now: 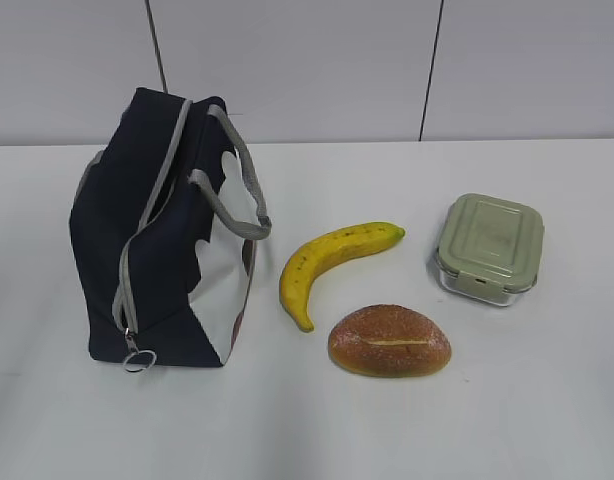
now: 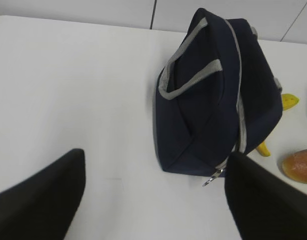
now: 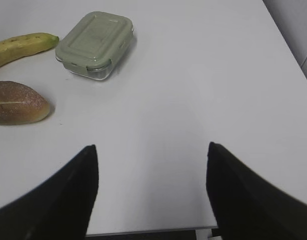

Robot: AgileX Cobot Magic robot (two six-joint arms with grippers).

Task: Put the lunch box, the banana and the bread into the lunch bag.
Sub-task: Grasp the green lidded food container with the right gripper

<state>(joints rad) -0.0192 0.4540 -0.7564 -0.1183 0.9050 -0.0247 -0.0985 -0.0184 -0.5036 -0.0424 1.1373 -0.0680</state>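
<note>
Standing: lunch bag (image 1: 157, 240) upright, zipper (image 1: 147, 215) open
Beside bag: banana (image 1: 332, 265), bread (image 1: 389, 341), lunch box (image 1: 489, 247) apart, unobstructed
Grippers: left gripper (image 2: 153, 200) & right gripper (image 3: 151, 195) spread wide, empty, over table (image 1: 547, 400)

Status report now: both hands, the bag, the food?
Left hand and right hand open, empty. Lunch bag upright; banana, bread, lunch box outside on table. Nothing blocking.

No lettering, label, brand or number can be read on the bag (image 1: 157, 240), which shows only plain navy and white panels. The box (image 1: 490, 245) ahead of the right gripper (image 3: 151, 195) carries a raised pattern on its lid, too faint to read.
</note>
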